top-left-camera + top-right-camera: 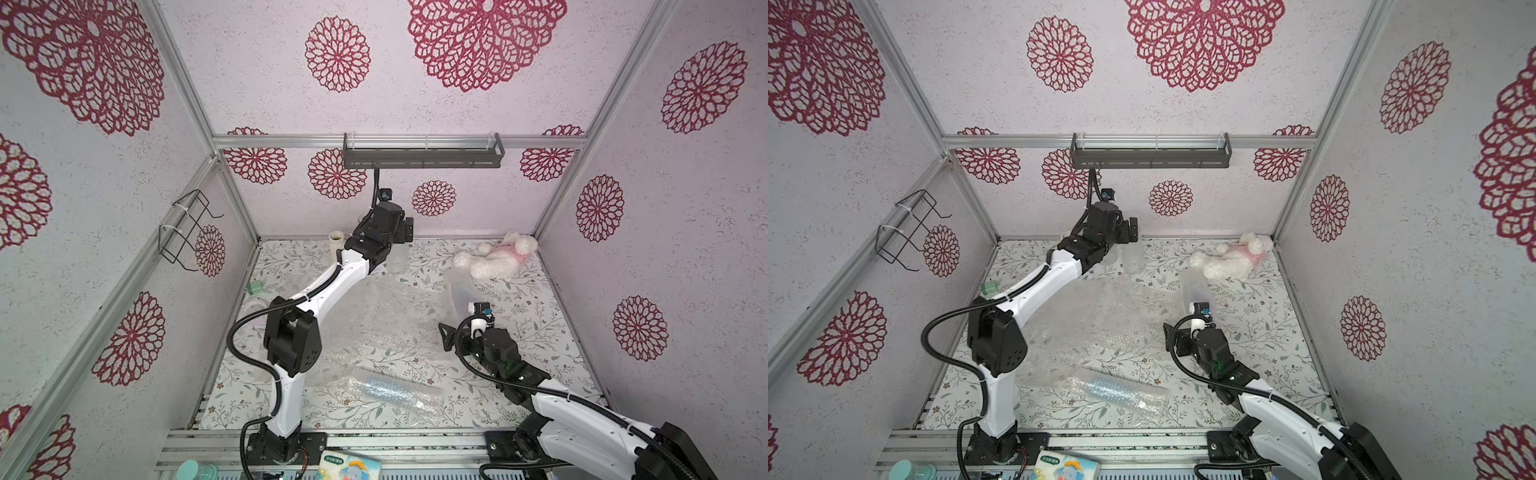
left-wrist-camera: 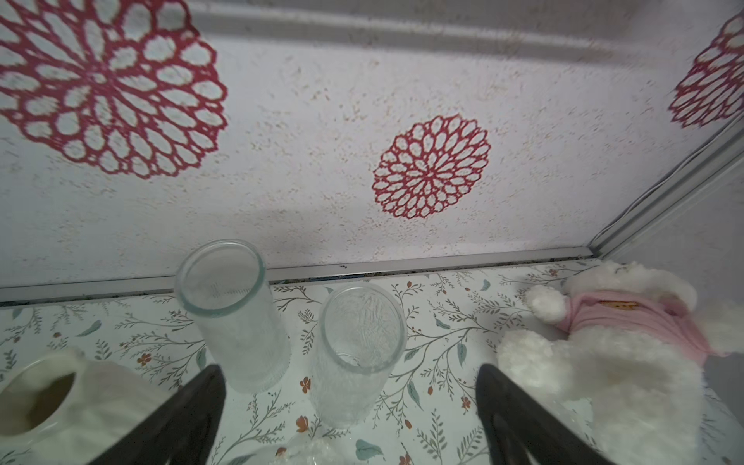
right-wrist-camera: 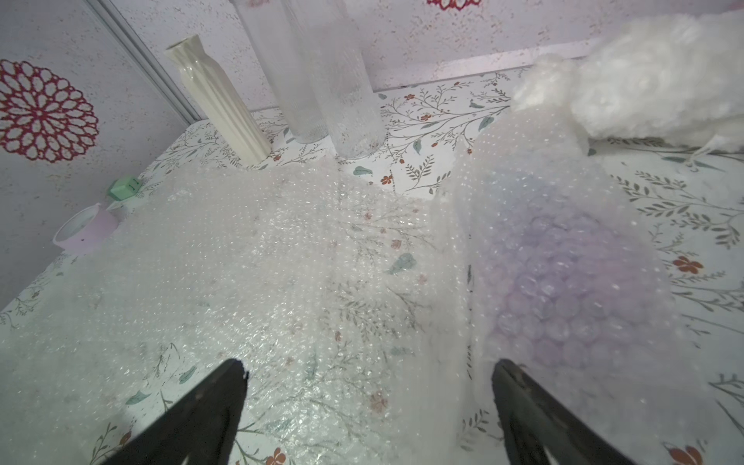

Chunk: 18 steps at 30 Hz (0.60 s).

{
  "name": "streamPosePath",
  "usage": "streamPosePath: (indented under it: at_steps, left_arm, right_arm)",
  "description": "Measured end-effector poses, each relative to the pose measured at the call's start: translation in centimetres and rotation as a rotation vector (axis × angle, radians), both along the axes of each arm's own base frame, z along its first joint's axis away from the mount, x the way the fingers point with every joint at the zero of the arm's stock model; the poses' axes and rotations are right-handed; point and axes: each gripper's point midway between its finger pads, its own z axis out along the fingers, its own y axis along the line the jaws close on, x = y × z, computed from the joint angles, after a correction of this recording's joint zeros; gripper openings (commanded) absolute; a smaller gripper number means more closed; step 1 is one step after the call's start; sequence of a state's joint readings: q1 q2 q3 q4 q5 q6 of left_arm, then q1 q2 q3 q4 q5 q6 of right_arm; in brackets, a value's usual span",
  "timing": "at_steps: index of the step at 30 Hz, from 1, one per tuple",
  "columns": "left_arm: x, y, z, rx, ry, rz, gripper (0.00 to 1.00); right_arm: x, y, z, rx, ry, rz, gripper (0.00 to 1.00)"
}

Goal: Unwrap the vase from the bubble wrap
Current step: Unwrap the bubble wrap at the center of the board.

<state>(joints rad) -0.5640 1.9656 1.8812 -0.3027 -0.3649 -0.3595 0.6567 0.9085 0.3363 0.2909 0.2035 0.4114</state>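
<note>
In a top view, a cream ribbed vase (image 1: 336,241) stands at the back of the counter (image 1: 540,332), left of centre in the frame. Just right of it is the left end effector (image 2: 348,370), fingers spread wide and pinching nothing. Its wrist view shows a tall glass vase (image 2: 237,318) and a second glass vase (image 2: 358,354) upright side by side, just past the fingertips. At centre frame a flat sheet of bubble wrap (image 1: 374,320) lies spread on the counter. Below it, toward the lower edge, a bluish vase (image 1: 386,390) lies on its side, rolled in more wrap. Right of centre, the right end effector (image 3: 370,364) is likewise spread and empty above the sheet, beside a wrapped purplish bundle (image 3: 563,282). A white plush toy (image 1: 494,257) lies at upper right.
</note>
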Motion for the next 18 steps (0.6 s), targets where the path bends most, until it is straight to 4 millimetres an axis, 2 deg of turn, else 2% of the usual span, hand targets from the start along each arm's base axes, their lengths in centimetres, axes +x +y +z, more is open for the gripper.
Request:
streamPosePath:
  at_steps: [3, 6, 8, 12, 15, 18]
  left_arm:
    - [-3.1, 1.7, 2.1, -0.05, -0.019, 0.015, 0.99]
    - [-5.4, 2.9, 2.1, -0.072, -0.008, 0.03, 0.99]
    - [-6.5, 3.6, 0.7, -0.069, 0.022, 0.044, 1.0]
    - [-8.4, 4.7, -3.8, -0.025, 0.126, 0.07, 1.0]
    - [-10.1, 5.3, -6.9, 0.005, 0.201, 0.078, 0.99]
    - [-11.7, 5.9, -9.0, 0.022, 0.264, 0.09, 0.97]
  right_arm:
    - [-0.1, -0.9, 0.4, -0.033, 0.016, -0.037, 0.99]
    - [-0.3, -2.2, 1.1, -0.063, 0.032, -0.086, 0.99]
    - [-0.7, -3.2, 1.6, -0.074, 0.038, -0.125, 0.99]
    - [-1.6, -5.6, 2.4, -0.095, 0.056, -0.217, 0.99]
    - [-2.0, -6.9, 2.5, -0.12, 0.078, -0.27, 0.99]
    - [-2.1, -7.7, 2.3, -0.158, 0.107, -0.307, 0.98]
